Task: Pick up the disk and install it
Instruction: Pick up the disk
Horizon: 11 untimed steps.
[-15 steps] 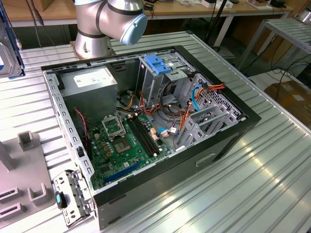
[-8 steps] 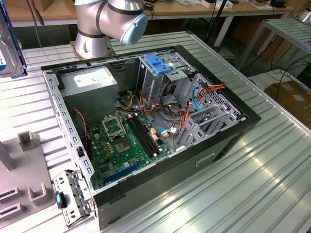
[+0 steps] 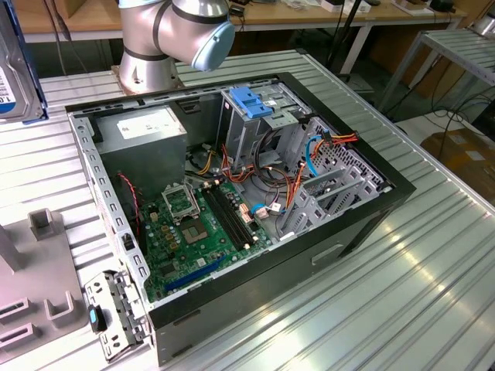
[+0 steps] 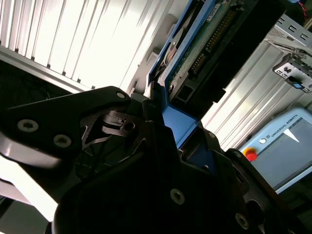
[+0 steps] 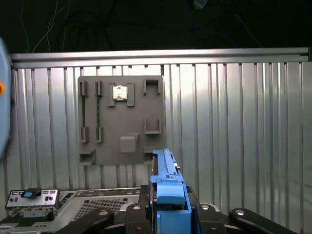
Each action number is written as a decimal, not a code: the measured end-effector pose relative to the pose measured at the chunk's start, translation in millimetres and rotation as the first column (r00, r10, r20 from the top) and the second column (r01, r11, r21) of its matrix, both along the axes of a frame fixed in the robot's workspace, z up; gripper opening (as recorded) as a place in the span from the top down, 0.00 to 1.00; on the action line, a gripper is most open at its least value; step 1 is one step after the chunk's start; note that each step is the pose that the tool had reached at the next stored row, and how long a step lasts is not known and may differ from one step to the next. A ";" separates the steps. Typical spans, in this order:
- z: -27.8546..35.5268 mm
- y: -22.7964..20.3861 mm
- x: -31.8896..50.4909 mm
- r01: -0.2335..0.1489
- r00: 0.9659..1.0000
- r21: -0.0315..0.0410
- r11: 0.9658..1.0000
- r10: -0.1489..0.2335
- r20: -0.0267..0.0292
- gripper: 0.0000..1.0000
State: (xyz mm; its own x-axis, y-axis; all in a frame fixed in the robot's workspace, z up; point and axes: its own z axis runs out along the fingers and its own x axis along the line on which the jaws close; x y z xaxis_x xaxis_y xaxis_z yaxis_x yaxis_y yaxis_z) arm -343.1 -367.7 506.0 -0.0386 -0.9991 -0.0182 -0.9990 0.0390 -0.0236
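— What does the tool (image 5: 168, 214) hold?
— It is closed tight on the disk (image 5: 167, 185) and grips it at its blue-railed edge, as both wrist views show.
— And where is the disk in the exterior view?
— At about 10 o'clock, cut by the edge of the picture, well apart from the open computer case (image 3: 340, 243) on the bench (image 3: 433, 294). Inside the case, towards 12 o'clock, stands the drive cage (image 3: 238, 135) with its blue latch (image 3: 249, 102).

Ribbed metal table (image 3: 433, 255) gleams; wooden bench (image 3: 294, 17) stands behind.
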 end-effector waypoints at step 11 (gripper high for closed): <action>0.0 -0.1 9.6 0.000 1.000 0.001 1.000 0.000 0.000 0.63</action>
